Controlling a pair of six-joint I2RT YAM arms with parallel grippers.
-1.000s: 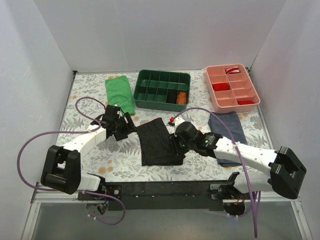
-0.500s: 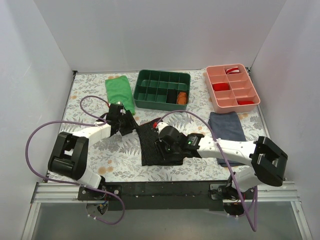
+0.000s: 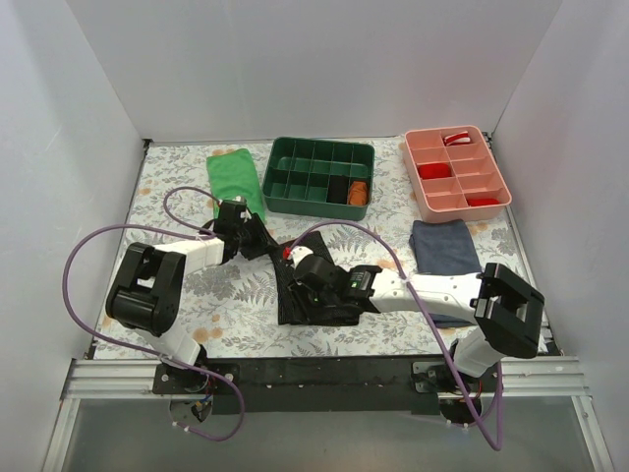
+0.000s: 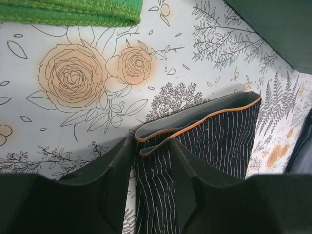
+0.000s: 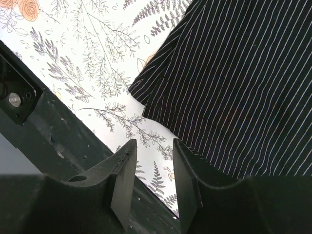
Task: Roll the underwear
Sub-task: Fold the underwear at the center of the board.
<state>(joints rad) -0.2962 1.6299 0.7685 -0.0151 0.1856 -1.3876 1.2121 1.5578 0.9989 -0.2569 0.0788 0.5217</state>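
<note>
Seen from above, the underwear [image 3: 319,242] lay flat and unrolled near the table's [image 3: 177,197] middle. The right arm [image 3: 423,290] stretched across it and the left gripper [image 3: 267,248] was at its 10 o'clock corner. A green cloth [image 3: 236,182] lay toward 11 o'clock, a green tray [image 3: 319,177] at 12 and a navy garment [image 3: 445,246] at 3, all apart from it. Bare table lay open toward 8 o'clock.

In the left wrist view, the jaws stood narrow astride the grey, orange-edged waistband [image 4: 195,114] corner. They had not yet pinched it.

In the right wrist view, the right gripper [image 5: 153,146] was half-open and empty. It sat over bare table at 7 o'clock of the hem corner, close to the black front rail [image 5: 29,122].

The step looked like taking an edge to start the roll. Next would come a firm pinch, with the right fingers taking that near edge.
</note>
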